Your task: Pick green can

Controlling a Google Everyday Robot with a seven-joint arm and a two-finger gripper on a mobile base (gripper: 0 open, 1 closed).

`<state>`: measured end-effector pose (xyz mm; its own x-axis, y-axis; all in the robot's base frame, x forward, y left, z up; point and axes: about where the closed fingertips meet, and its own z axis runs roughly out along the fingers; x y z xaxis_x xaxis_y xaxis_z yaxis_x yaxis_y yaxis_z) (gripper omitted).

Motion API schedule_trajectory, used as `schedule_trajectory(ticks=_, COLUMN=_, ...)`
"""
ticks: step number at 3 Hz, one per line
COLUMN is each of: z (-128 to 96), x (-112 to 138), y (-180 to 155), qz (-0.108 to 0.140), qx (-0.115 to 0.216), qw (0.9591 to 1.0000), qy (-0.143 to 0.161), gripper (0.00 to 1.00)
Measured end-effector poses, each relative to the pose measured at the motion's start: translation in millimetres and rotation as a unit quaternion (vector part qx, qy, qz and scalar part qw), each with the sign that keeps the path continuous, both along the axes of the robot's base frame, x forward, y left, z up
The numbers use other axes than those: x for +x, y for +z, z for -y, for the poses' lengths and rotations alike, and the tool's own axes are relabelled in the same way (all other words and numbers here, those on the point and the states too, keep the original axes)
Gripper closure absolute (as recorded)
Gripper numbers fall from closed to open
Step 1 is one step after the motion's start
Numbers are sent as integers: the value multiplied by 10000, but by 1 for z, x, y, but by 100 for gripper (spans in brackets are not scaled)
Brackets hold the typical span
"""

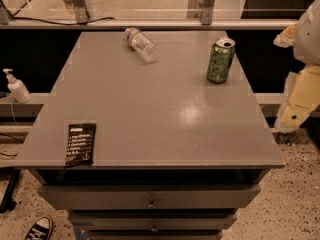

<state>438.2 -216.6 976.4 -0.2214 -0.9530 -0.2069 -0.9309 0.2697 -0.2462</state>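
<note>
- Bench [150,114]: grey top, seen from the front and above; drawers [150,196] below its front edge.
- Green can [220,60]: upright at about 1 o'clock on the bench, near the right edge and toward the back. Silver top with pull tab faces up. Nothing touches it.
- Claw [299,96]: pale, at 3 o'clock, off the bench's right edge and in the air. It is apart from the can and holds nothing; it is open.
- Clear bottle [140,44]: lying on its side at 12 o'clock, well apart from the can.
- Black packet [80,144]: flat at 8 o'clock, near the front left corner.
- Pump bottle [15,87]: off the bench at 9 o'clock, on a low ledge.
- Shoe [39,229]: on the floor at 7 o'clock.
</note>
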Motion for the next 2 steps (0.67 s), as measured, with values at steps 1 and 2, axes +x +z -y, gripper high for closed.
schedule_trajectory(ticks=1, z=0, x=0, y=0, qz=1, qx=0, qw=10000, qy=0, gripper=0)
schedule_trajectory(ticks=2, z=3, x=5, y=4, qz=259, qx=52, qw=9996, qy=-57, gripper=0)
